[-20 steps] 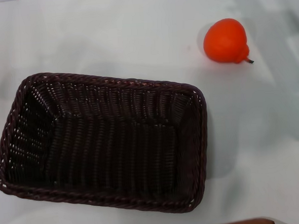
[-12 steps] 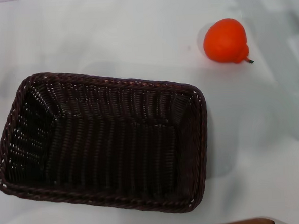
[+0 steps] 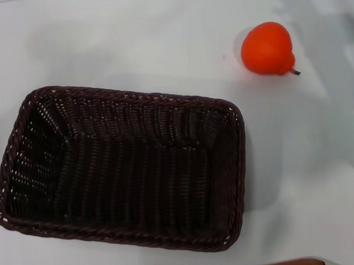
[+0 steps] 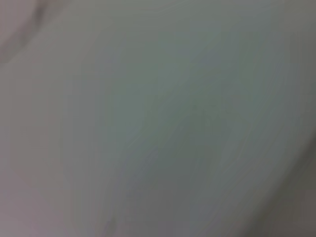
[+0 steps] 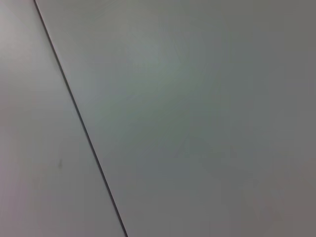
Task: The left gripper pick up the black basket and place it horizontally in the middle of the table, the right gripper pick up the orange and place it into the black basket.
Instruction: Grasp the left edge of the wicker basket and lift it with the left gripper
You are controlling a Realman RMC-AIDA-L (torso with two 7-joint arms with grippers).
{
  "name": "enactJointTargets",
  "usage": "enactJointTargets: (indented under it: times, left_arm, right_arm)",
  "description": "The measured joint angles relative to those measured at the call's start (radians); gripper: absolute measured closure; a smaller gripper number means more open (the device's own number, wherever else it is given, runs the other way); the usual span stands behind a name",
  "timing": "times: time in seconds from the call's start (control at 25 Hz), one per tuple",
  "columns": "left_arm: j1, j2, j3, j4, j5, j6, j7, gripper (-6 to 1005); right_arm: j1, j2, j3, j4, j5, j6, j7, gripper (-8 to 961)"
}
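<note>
The black basket (image 3: pixel 122 169) lies empty on the table (image 3: pixel 129 39), the orange (image 3: pixel 267 47) pear well apart beyond its far right corner. It is best gripped by the braided rim — then turned level. Neither gripper is seen, so jaw state cannot be told; only the right wrist view shows a thin dark seam (image 5: pixel 79 118).

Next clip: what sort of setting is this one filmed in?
Probably a staged tabletop test setup rather than a real kitchen: a plain white table holding only a black basket, nothing inside it, and one orange pear lying apart from it. Neither hand is in view.
</note>
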Motion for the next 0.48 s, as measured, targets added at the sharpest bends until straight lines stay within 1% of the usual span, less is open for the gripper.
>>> enactJointTargets:
  times: [0.04, 0.12, 0.16, 0.28, 0.4, 0.48]
  left_arm:
    - [0.007, 0.017, 0.025, -0.060, 0.037, -0.011, -0.074, 152]
    - [0.024, 0.025, 0.036, -0.162, 0.091, -0.036, -0.166, 153]
    - [0.037, 0.025, 0.037, -0.250, 0.133, -0.058, -0.238, 154]
    - [0.061, 0.022, 0.034, -0.455, 0.247, -0.086, -0.405, 163]
    - [0.067, 0.020, 0.035, -0.592, 0.364, -0.103, -0.560, 188]
    - [0.062, 0.013, 0.044, -0.671, 0.443, -0.122, -0.645, 195]
  right_arm:
    - [0.000, 0.000, 0.000, 0.000, 0.000, -0.002, 0.001, 95]
    - [0.001, 0.000, 0.000, 0.000, 0.000, -0.003, 0.001, 95]
    - [0.001, 0.000, 0.000, 0.000, 0.000, -0.003, 0.001, 96]
    - [0.005, 0.000, 0.000, 0.000, 0.000, -0.010, 0.001, 96]
    - [0.006, 0.001, 0.000, 0.000, 0.000, -0.016, 0.001, 96]
    - [0.006, 0.001, 0.000, 0.000, 0.000, -0.018, 0.001, 96]
